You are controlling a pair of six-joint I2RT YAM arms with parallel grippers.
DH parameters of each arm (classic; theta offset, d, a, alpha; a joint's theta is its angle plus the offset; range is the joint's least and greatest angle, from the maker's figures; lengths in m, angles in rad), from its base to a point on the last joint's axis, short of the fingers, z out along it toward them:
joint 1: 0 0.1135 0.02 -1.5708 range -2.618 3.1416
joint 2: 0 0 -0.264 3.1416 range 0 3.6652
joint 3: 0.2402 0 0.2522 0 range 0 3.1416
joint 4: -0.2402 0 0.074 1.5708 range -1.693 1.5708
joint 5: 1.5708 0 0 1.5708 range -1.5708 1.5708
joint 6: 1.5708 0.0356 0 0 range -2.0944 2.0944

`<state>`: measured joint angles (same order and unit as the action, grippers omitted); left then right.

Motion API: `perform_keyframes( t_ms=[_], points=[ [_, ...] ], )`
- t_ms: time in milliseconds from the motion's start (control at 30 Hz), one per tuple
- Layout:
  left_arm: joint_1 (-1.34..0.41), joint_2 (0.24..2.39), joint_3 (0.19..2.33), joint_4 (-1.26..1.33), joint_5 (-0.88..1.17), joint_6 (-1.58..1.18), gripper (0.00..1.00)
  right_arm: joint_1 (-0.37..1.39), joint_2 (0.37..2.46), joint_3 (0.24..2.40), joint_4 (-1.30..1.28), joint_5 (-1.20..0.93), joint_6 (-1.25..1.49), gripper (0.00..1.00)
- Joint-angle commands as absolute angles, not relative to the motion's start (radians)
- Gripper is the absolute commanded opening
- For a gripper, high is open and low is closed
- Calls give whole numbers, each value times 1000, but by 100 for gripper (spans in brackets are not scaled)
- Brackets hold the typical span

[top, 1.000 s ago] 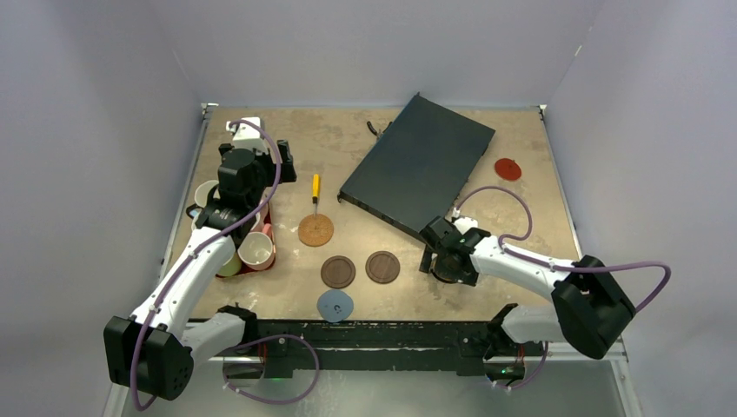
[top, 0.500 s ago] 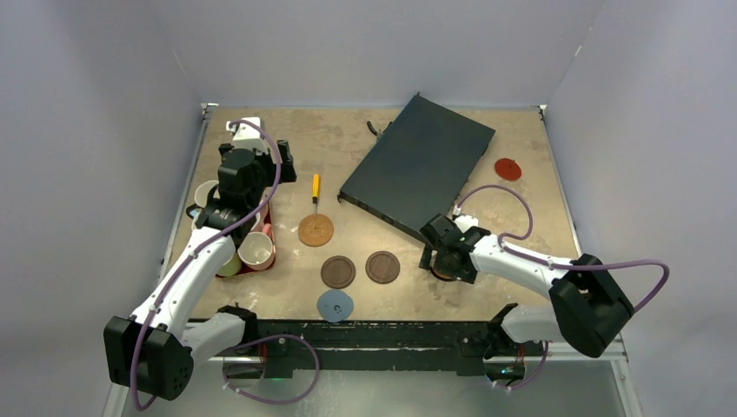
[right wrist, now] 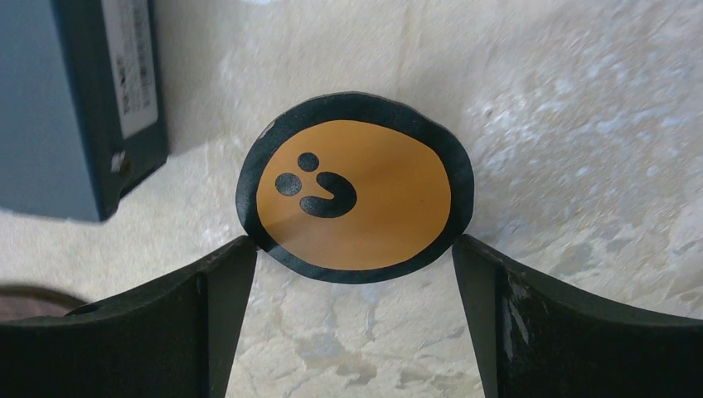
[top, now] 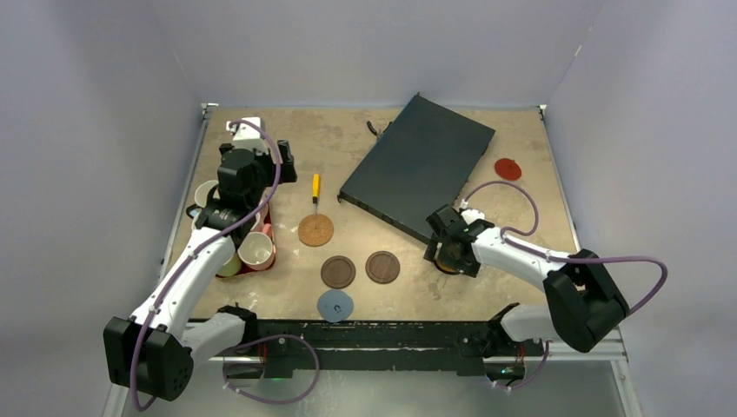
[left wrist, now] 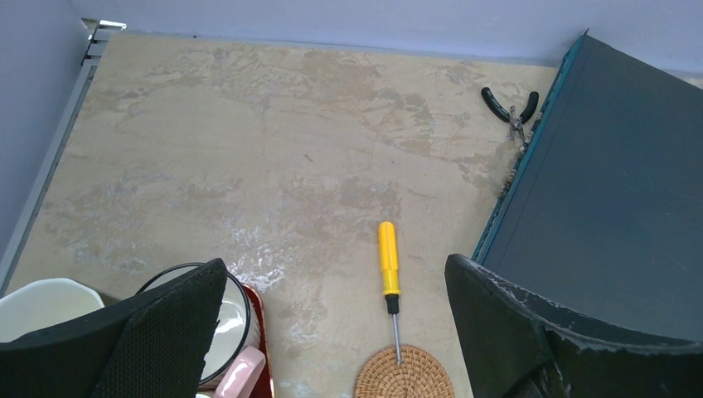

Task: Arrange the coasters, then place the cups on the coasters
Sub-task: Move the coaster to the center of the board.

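The orange coaster (right wrist: 355,199) with its dark rim lies flat on the table beside the corner of a dark box. My right gripper (right wrist: 352,249) is open, its fingertips at the rim on either side of the coaster's near edge. From above, my right gripper (top: 450,250) covers most of that coaster. The cork coaster (top: 315,230), two dark brown coasters (top: 338,272) (top: 382,267), a blue-grey one (top: 335,305) and a red one (top: 507,168) lie apart. The cups (top: 256,249) (top: 206,193) crowd a dark red tray (top: 267,231) at the left. My left gripper (left wrist: 336,274) hangs open and empty above them.
A large dark flat box (top: 417,165) lies slanted across the far middle, its corner close to my right gripper. A yellow-handled screwdriver (top: 315,188) rests with its tip on the cork coaster (left wrist: 406,377). Small pliers (top: 374,129) lie by the box's left edge.
My right gripper has slid a little toward the far side with the orange coaster, and its jaws have narrowed slightly. The left arm has not moved.
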<state>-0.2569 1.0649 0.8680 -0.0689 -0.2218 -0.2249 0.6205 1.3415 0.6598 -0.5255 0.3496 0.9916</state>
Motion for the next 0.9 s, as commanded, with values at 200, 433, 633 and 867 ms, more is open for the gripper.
perform_keyframes(
  t_ms=[200, 433, 633, 867],
  points=[
    [-273, 1022, 866, -29, -203, -241, 99, 489, 1390, 647, -528, 346, 918, 91],
    [-279, 1019, 867, -30, -197, -244, 99, 423, 1453, 681, -499, 330, 880, 93],
    [-282, 1007, 867, -30, -198, -244, 99, 381, 1521, 724, -483, 334, 847, 94],
    [-286, 1001, 870, -31, -200, -243, 99, 299, 1547, 772, -480, 352, 791, 94]
  ],
)
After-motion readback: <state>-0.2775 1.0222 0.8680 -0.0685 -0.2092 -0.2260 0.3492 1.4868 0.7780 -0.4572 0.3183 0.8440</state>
